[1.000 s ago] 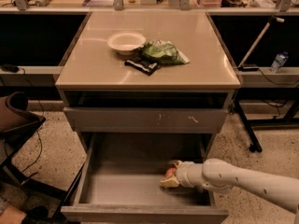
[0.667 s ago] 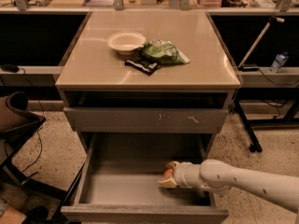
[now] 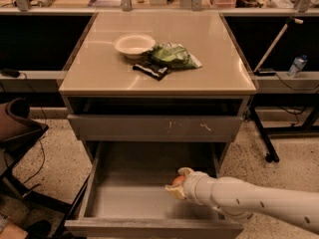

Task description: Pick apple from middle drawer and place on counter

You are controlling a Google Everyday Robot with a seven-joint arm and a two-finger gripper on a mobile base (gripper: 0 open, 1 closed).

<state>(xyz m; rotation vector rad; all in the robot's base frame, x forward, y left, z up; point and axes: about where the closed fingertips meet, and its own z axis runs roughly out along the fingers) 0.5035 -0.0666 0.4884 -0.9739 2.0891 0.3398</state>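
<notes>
Gripper (image 3: pixel 175 182): lower centre of frame, inside the open middle drawer (image 3: pixel 130 204), a little right of its centre, over the grey floor.
Gripper state: the two pale fingers (image 3: pixel 174 192) are closed on the apple, one above & one below it in the frame, w/ the fruit pinched betw. them.
Apple (image 3: pixel 179 180): red-orange, only a small part shows betw. the fingers; lower centre, in the right half of the drawer. It is lifted off the floor.
Arm (image 3: pixel 259 204): white & thick, enters from lower right corner, passes over the drawer's front right corner.
Middle drawer: pulled out twd. the bottom of the frame; tall side walls, plain grey floor.
Upper drawer (image 3: pixel 154 127): centre of frame, directly above the open one; grey front w/ white scratches, dark gap betw. it & the top.
Counter (image 3: pixel 224 54): glossy tan top, upper centre.
On counter: white bowl (image 3: pixel 134 44) in upper left part; green bag (image 3: pixel 173 55) just beside it on the right; black packet (image 3: pixel 151 69) in front of both, next to the bag.
Bench (image 3: pixel 99 1): along top edge, w/ metal posts & clutter.
Bottle (image 3: pixel 297 65): at right edge, on a low shelf.
Chair (image 3: pixel 15 126): dark, at left edge.
</notes>
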